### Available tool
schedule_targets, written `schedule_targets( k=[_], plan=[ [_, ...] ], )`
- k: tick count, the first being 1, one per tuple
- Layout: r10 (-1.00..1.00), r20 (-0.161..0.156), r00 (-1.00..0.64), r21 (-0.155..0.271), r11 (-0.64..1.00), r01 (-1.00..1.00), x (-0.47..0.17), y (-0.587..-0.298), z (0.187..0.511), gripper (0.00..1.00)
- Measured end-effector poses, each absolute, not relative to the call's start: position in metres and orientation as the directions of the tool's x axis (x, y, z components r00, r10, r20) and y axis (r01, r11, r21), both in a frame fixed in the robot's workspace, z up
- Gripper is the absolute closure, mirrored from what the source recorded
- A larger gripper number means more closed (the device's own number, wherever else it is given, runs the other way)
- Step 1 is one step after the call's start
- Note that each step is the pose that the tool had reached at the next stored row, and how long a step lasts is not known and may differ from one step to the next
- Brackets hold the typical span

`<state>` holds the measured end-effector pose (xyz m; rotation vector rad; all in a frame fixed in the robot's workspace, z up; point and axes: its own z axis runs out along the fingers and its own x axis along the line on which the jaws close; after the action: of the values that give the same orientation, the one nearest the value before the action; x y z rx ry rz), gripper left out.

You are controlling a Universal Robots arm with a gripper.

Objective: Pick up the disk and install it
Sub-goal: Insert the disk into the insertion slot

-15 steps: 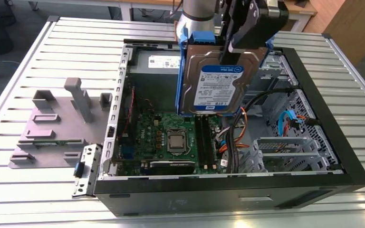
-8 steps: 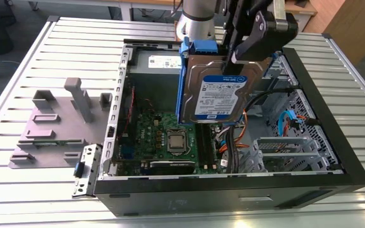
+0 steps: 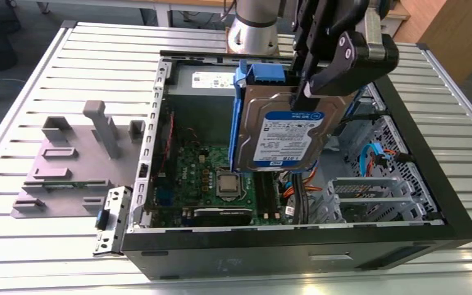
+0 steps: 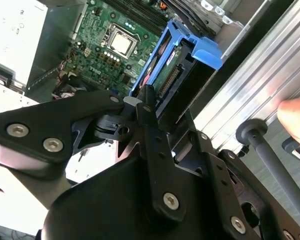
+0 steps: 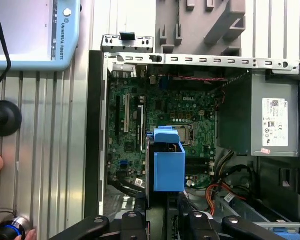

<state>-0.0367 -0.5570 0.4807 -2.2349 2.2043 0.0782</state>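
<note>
Now, gripper (image 3: 316,92) clamped on disk (image 3: 285,132), blue tab (image 3: 262,75) up, held clear over middle of open PC case (image 3: 302,253), above mobo (image 3: 196,167).

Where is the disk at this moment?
In the exterior view the disk is held by the pincer above the open computer case, over the motherboard, slightly toward the exterior view's right.

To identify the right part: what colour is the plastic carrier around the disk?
Blue, framing the silver disk; the first wrist view shows the carrier best.
</note>
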Motion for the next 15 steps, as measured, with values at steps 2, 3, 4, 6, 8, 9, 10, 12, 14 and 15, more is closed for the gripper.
schedule_targets(
  k=[2, 3, 4, 6, 8, 9, 10, 12, 14, 15],
  plan=[
    [-0.999, -0.037, 0.013, 0.034, -0.014, -0.999, -0.037, -0.557, 0.481, 0.65],
    [-0.999, -0.037, 0.013, 0.034, -0.014, -0.999, -0.037, -0.557, 0.481, 0.65],
    [-0.999, -0.037, 0.013, 0.034, -0.015, -0.999, -0.037, -0.559, 0.481, 0.65],
    [-0.999, -0.037, 0.013, 0.034, -0.014, -0.999, -0.037, -0.563, 0.481, 0.65],
    [-0.999, -0.037, 0.013, 0.034, -0.014, -0.999, -0.036, -0.568, 0.481, 0.65],
    [-0.999, -0.037, 0.013, 0.034, -0.014, -0.999, -0.037, -0.568, 0.481, 0.65],
    [-0.999, -0.037, 0.012, 0.034, -0.014, -0.999, -0.037, -0.569, 0.481, 0.65],
    [-0.999, -0.037, 0.012, 0.034, -0.014, -0.999, -0.037, -0.569, 0.481, 0.65],
    [-0.999, -0.037, 0.012, 0.034, -0.014, -0.999, -0.036, -0.569, 0.481, 0.65],
    [-0.999, -0.036, 0.012, 0.034, -0.014, -0.999, -0.036, -0.569, 0.481, 0.65]
  ],
)
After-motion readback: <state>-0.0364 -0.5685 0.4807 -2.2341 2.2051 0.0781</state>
